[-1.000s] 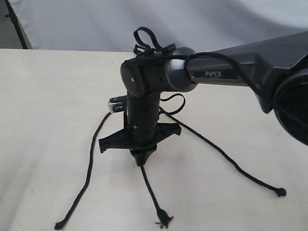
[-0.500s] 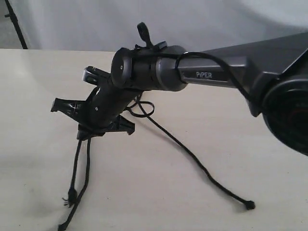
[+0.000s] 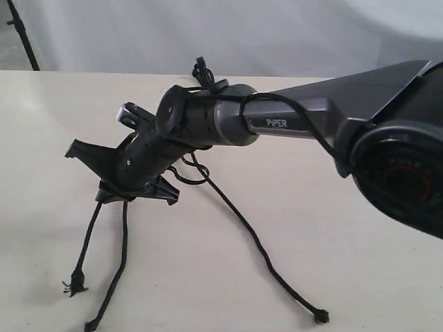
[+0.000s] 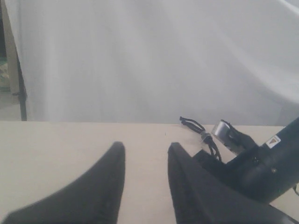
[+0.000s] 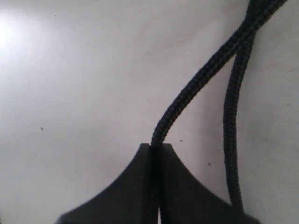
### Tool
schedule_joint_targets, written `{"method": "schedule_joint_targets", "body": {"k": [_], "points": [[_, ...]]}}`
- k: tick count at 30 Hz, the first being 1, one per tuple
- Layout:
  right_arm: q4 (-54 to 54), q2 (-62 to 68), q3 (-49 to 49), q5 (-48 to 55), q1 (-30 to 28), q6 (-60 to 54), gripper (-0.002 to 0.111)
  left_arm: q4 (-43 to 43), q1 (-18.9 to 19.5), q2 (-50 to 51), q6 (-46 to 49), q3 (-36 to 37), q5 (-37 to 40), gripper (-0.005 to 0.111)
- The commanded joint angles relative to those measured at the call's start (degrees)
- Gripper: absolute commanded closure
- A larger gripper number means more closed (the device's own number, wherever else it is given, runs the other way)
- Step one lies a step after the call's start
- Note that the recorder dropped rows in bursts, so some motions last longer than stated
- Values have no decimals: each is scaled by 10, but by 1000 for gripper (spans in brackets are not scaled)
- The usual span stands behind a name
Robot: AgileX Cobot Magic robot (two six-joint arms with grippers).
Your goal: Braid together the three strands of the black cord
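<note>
The black cord lies on the table with its short loops (image 3: 202, 69) at the far end; its small grey band (image 4: 204, 136) shows in the left wrist view. My right gripper (image 3: 113, 198) reaches across to the left and is shut on one strand (image 5: 201, 79), whose frayed tip (image 3: 75, 283) hangs below it. A second strand (image 3: 123, 242) runs right beside it, crossing it away from the jaws. The third strand (image 3: 256, 242) trails off to the right, ending in a knot (image 3: 320, 317). My left gripper (image 4: 145, 154) stands open above bare table, apart from the cord.
The pale table (image 3: 374, 277) stretches to both sides. A white cloth backdrop (image 3: 291, 31) hangs behind it, with a dark pole (image 3: 22, 38) at the far left. The right arm's grey forearm (image 3: 304, 121) spans the right half of the exterior view.
My right gripper has swung left with the frayed strand, from the middle to beside the left strand. The right-hand strand's end has been dragged leftward.
</note>
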Motion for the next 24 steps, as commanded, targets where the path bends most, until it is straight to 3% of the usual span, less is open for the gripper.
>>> {"method": "schedule_joint_targets", "body": {"k": [1, 4, 8, 12, 17, 24], "points": [[-24, 12, -1, -1, 12, -19, 106, 2, -3, -1, 0, 2, -6, 75], [-43, 18, -1, 2, 16, -19, 95, 2, -3, -1, 0, 2, -6, 75], [-73, 18, -1, 5, 19, -26, 70, 0, -3, -1, 0, 2, -6, 75], [-73, 6, -1, 34, 11, -137, 54, -1, -3, -1, 0, 2, -6, 75], [-75, -37, -1, 113, -18, -256, 51, -1, -3, -1, 0, 2, -6, 75], [-166, -70, -1, 193, -34, -274, 51, -1, -3, -1, 0, 2, -6, 75]]}}
